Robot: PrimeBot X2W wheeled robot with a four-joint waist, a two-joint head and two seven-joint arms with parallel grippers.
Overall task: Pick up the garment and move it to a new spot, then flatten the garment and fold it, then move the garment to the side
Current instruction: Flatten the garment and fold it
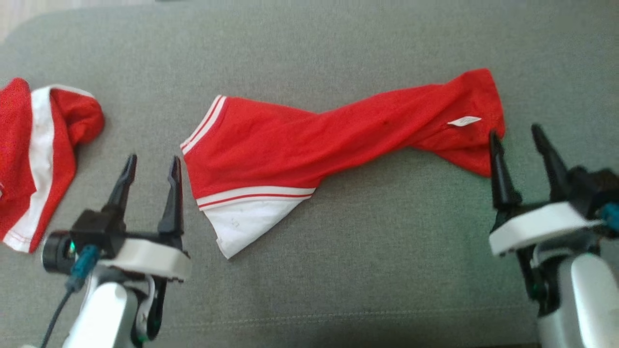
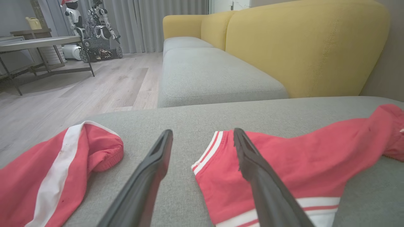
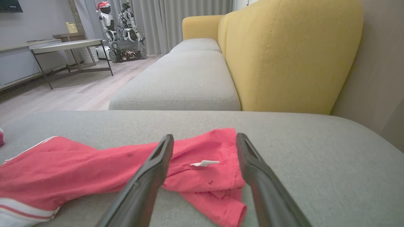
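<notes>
Head view: the red shorts point(image 1: 309, 145) lie twisted on the grey cushion point(image 1: 338, 290), stretched from one gripper to the other. The left gripper point(image 1: 153, 159) stands released, jaws apart with nothing between them, and the white-striped leg hem lies just to its right. The right gripper point(image 1: 514, 130) is also spread and holds nothing. Its left fingertip meets the edge of the shorts' other end, which lies ahead and to its left. A small white tag point(image 1: 464, 121) sits on that end, and its print is too small to read. To the left of the left gripper lies a second red garment with a white band point(image 1: 29, 159), apart from the shorts.

Left wrist view: the right finger overlaps the striped hem and the left finger stands over bare cushion, with the second garment further left. Ahead, this view adds the room: a yellow sofa back point(image 2: 300, 47), a low table point(image 2: 38, 42) and parked robots point(image 2: 94, 31) before grey curtains.

Right wrist view: the tag lies on the cloth between the spread fingers, and its face is blank at this size. One robot wears a red Santa hat point(image 3: 102, 5).
</notes>
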